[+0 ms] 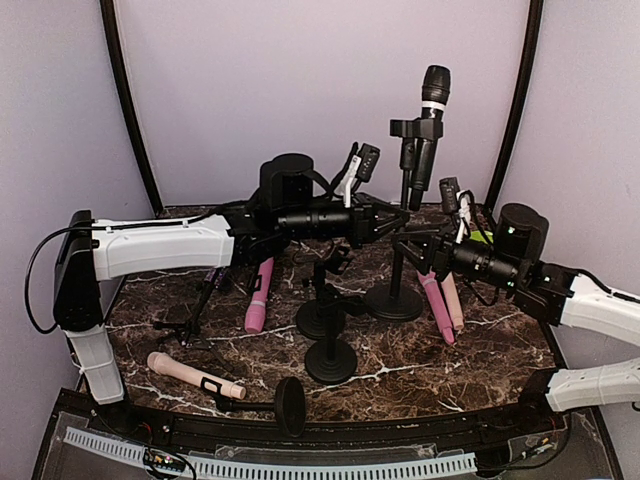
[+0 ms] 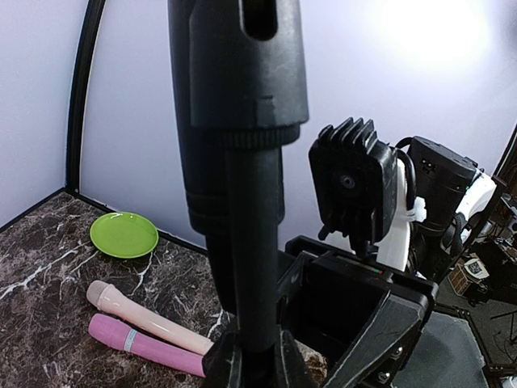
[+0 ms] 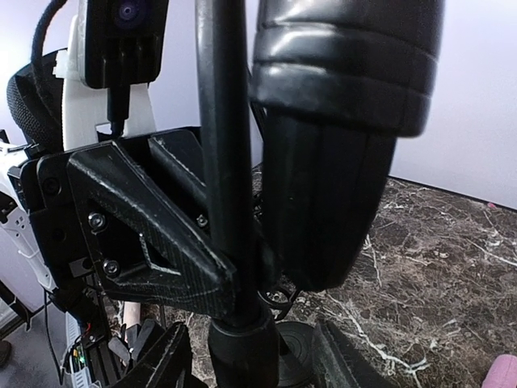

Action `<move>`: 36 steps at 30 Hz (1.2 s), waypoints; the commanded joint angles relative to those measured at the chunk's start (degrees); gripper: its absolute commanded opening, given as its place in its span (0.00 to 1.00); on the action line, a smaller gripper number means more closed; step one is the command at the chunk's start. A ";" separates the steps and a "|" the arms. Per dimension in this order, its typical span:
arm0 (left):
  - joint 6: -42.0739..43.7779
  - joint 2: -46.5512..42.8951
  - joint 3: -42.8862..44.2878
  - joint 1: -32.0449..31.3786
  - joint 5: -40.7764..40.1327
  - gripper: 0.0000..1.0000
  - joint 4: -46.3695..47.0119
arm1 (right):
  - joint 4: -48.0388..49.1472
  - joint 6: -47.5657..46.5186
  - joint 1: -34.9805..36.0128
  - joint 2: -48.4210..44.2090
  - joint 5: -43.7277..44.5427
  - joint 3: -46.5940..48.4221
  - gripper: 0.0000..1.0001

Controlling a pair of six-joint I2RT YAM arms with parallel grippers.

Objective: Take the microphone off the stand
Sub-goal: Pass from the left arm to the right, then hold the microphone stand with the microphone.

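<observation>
Bracing thin black stand pole [image 2: 254, 267] with clenched left pincer [image 1: 393, 222], with right pincer [image 3: 252, 360] released astride pole; grasp probably rigid, slick black pole below microphone [image 1: 430, 125]

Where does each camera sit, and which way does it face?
Top external: high behind, looking down at the table; left gripper and right gripper show.
Left wrist: behind the left gripper, facing the stand pole it clamps; right gripper shows.
Right wrist: behind the right gripper, facing the microphone; left gripper shows.
Shared by both wrists: the stand pole.
</observation>
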 commanded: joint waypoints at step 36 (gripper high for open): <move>5.75 -9.15 -8.63 -0.18 -2.64 0.72 -0.57 | 13.47 0.47 -0.29 2.77 8.42 6.73 0.00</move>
